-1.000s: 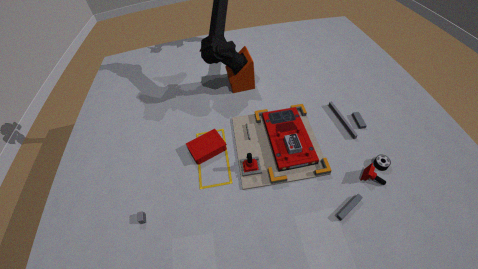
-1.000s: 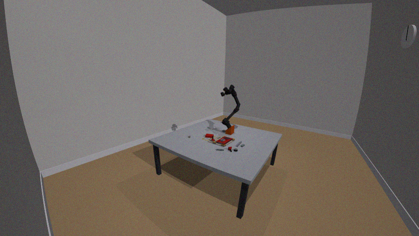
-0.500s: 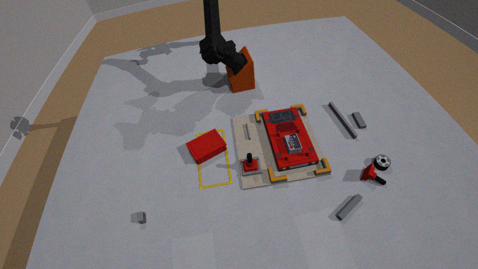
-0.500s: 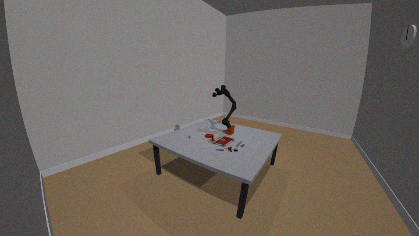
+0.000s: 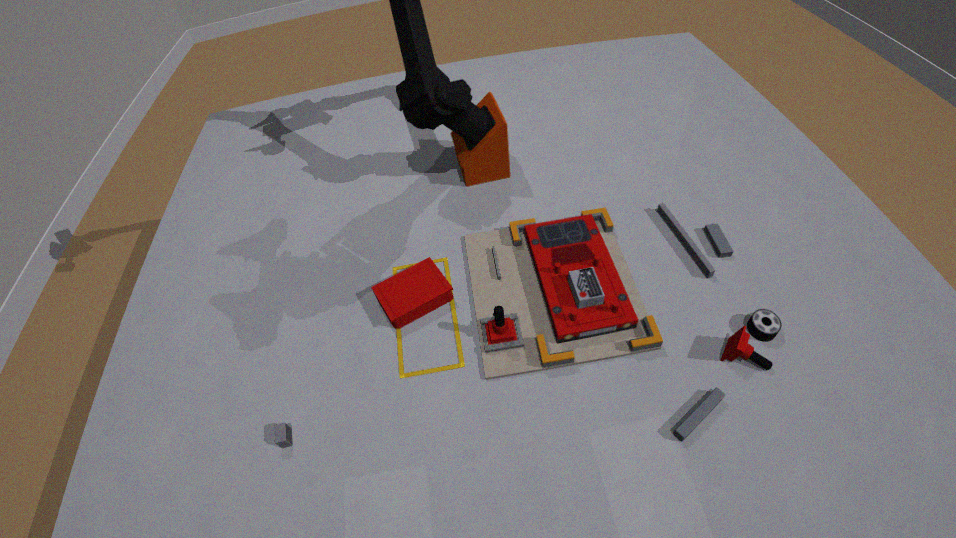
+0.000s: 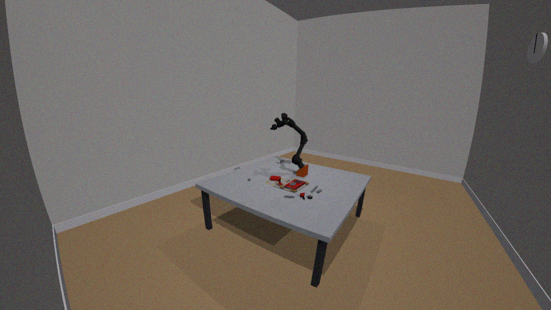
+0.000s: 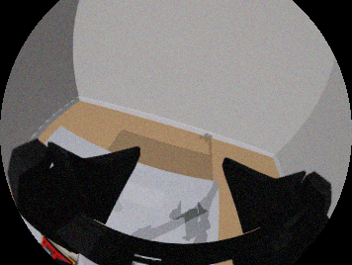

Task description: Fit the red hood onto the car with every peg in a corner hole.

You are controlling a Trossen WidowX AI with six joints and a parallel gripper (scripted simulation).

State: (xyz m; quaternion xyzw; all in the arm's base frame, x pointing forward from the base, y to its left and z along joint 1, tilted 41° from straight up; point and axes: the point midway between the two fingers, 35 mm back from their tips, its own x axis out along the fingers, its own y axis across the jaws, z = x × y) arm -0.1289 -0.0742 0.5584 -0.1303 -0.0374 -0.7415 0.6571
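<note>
Top view, going left to right: a small grey block (image 5: 283, 434) (image 6: 248, 179) sits on the pale table (image 5: 167, 401) (image 6: 238, 192) (image 7: 143, 190). Next comes the hood (image 5: 413, 292) (image 6: 275, 178), a plain, boxy red shell lying on the table with its flat roof up. The roof is bright, even red with crisp straight edges; the side facing the camera is a darker red. It lies askew across the upper part of a yellow outline (image 5: 399, 354), its left corner outside the line. The corner holes cannot be made out.

The black arm (image 5: 415, 53) (image 6: 303, 138) rises from an orange wedge (image 5: 491, 163) (image 6: 302, 171) behind. Its hand (image 6: 272, 127) (image 7: 183, 157) is up in the air, well apart from the hood, fingers spread wide with nothing between them.

Further right, the red car body (image 5: 544, 267) (image 6: 295, 184) rests among yellow corner brackets, the grey engine (image 5: 586, 287) on its deck. Beyond it are grey bars and a black wheel (image 5: 764, 325) (image 6: 309, 196) with a pale hub.
</note>
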